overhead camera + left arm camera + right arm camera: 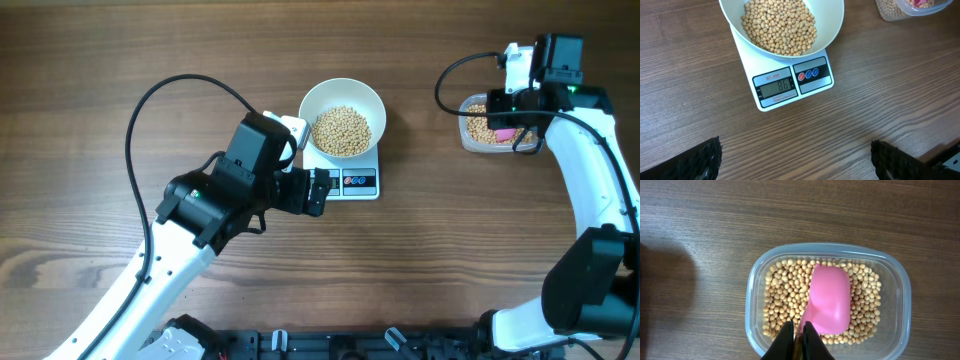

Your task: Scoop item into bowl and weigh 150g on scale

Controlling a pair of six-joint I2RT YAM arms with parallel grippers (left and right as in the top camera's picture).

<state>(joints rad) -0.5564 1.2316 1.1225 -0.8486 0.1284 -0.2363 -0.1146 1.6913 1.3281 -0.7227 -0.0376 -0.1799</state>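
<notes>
The white bowl (pixel 304 108) stands on the white scale (pixel 358 183) at the table's middle and holds a heap of beige beans (pixel 343 130). In the left wrist view the bowl (pixel 834 34) and its beans (pixel 780 25) sit above the scale (pixel 815 86); the display is lit. My left gripper (pixel 320 191) hovers just left of the scale's front, open and empty, its fingers (pixel 705 161) wide apart over bare wood. My right gripper (pixel 799 336) is shut on the handle of a pink scoop (pixel 830 297), which lies hollow side down on the beans (pixel 782 297) in a clear tub (pixel 903 300).
The clear tub (pixel 468 136) sits at the far right of the table under the right arm, and its corner shows in the left wrist view (pixel 887 11). The left arm's black cable (pixel 150 100) loops over the table to the left.
</notes>
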